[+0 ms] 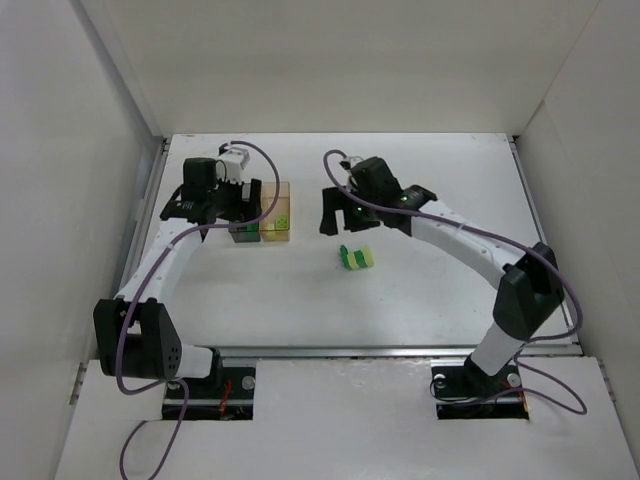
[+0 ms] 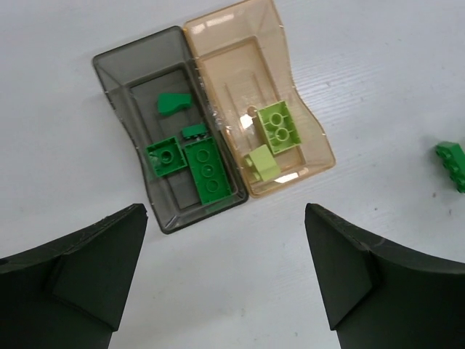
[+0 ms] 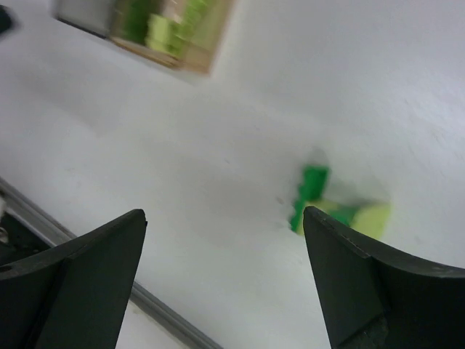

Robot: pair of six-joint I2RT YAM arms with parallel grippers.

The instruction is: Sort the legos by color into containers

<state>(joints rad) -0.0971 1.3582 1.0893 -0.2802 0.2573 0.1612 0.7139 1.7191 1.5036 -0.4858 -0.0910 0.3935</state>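
1. Black fingers [image 2: 80,283] crowd the bottom corners of the left wrist view. The left end effector [image 2: 224,240] is spread wide, with nothing between its jaws.
2. Just ahead of those fingertips, the two joined containers sit on the white worktop [image 2: 385,58]. The grey container [image 2: 116,76] is ahead and to the left, the amber container [image 2: 294,69] ahead and to the right, and their long walls touch.
3. Look into the grey one: four dark green legos! A curved piece [image 2: 173,102] lies farthest from the fingers, then a tiny one [image 2: 193,131]. A square piece [image 2: 166,157] and a long brick [image 2: 207,171] lie side by side at the near end.
4. The amber one holds two pale yellow-green legos. A studded brick [image 2: 278,125] lies flat, and a smaller tilted piece [image 2: 261,161] touches it on the side nearer the fingers.
5. Far off to this end effector's right, a stray dark green brick [image 2: 454,163] lies on the worktop, cut off by the frame edge.
6. Over to the right wrist view, which is blurred. The right end effector [image 3: 224,225] is also spread wide and holds nothing.
7. Ahead of it, toward its right finger, a loose cluster [image 3: 312,193] of dark green and pale pieces lies on the worktop. It is too smeared to count.
8. In the overhead view, the left end effector [image 1: 243,212] hangs over the containers. The right one [image 1: 345,215] hangs beside them, with the cluster [image 1: 356,257] just beneath it on its near side, apart from both boxes.
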